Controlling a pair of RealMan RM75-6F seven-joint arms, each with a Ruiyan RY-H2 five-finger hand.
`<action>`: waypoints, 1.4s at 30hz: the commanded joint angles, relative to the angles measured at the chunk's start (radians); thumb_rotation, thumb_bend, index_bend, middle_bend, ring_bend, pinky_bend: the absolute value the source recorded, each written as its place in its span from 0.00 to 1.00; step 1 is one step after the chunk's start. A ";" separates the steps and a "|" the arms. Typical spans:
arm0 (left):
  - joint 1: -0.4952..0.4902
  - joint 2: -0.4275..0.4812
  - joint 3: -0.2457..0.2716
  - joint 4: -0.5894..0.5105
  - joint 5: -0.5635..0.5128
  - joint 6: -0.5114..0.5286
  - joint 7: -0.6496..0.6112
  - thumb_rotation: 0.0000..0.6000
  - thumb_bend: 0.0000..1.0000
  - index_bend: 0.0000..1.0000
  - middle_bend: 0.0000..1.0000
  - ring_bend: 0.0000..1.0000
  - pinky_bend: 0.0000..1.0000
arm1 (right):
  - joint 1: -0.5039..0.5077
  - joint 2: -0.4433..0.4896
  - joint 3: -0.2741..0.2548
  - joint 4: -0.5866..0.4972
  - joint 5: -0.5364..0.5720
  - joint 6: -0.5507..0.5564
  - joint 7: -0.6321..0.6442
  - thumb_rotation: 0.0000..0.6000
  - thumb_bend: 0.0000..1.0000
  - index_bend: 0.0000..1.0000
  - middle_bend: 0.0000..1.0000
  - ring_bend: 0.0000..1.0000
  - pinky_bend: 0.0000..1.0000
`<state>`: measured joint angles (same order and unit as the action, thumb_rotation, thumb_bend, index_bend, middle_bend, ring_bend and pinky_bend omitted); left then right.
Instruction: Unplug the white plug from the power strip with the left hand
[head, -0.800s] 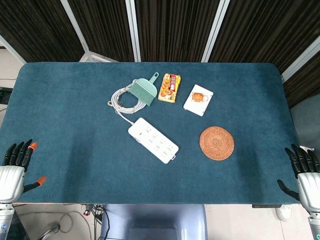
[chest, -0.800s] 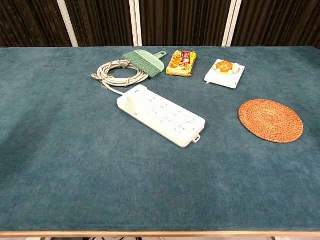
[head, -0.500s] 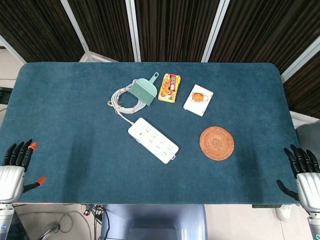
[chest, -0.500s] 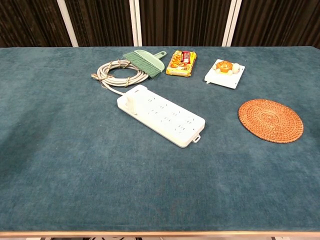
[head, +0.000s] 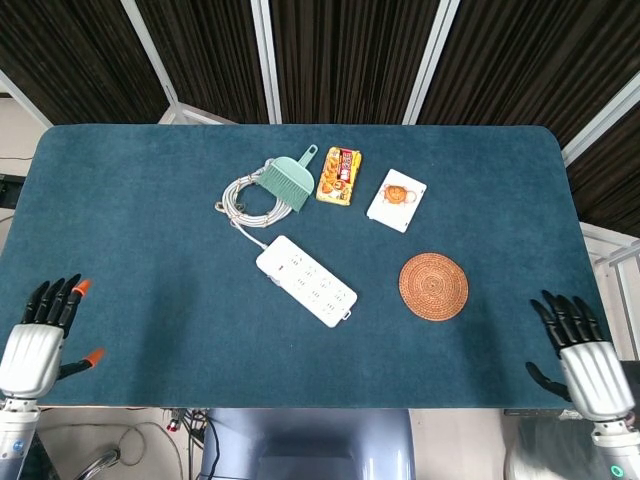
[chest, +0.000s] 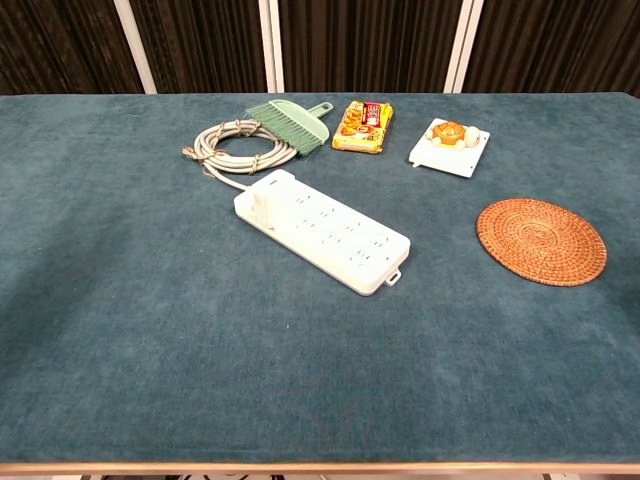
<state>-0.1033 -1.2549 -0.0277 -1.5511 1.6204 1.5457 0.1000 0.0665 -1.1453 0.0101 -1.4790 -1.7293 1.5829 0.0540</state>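
Note:
A white power strip (head: 306, 280) (chest: 322, 229) lies slantwise in the middle of the blue table. A small white plug (chest: 263, 199) (head: 281, 262) stands upright in its far left end. Its grey cord (head: 246, 198) (chest: 228, 147) is coiled behind it. My left hand (head: 42, 336) hovers at the front left table edge, fingers spread, holding nothing, far from the plug. My right hand (head: 580, 350) is at the front right edge, fingers spread and empty. Neither hand shows in the chest view.
A green dustpan brush (head: 289, 178) rests on the cord coil. An orange snack pack (head: 339, 176), a white card with a figure (head: 396, 199) and a round woven coaster (head: 433, 286) lie to the right of the strip.
Both hands have moved slightly inward and up over the table's front edge. The plug and strip have not moved.

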 joint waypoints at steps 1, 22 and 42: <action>-0.041 0.020 -0.016 -0.060 0.022 -0.037 0.038 1.00 0.00 0.00 0.01 0.00 0.00 | 0.052 -0.017 -0.008 -0.039 -0.079 -0.034 -0.085 1.00 0.30 0.00 0.00 0.00 0.00; -0.374 -0.102 -0.200 -0.291 -0.219 -0.430 0.378 1.00 0.00 0.02 0.01 0.00 0.00 | 0.324 -0.307 0.072 -0.139 0.002 -0.530 -0.503 1.00 0.73 0.00 0.00 0.00 0.03; -0.585 -0.260 -0.246 -0.154 -0.401 -0.586 0.530 1.00 0.00 0.04 0.02 0.00 0.00 | 0.463 -0.514 0.141 0.063 0.180 -0.668 -0.483 1.00 0.78 0.00 0.00 0.00 0.05</action>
<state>-0.6736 -1.5058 -0.2722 -1.7192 1.2285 0.9734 0.6229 0.5235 -1.6503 0.1508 -1.4272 -1.5555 0.9185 -0.4372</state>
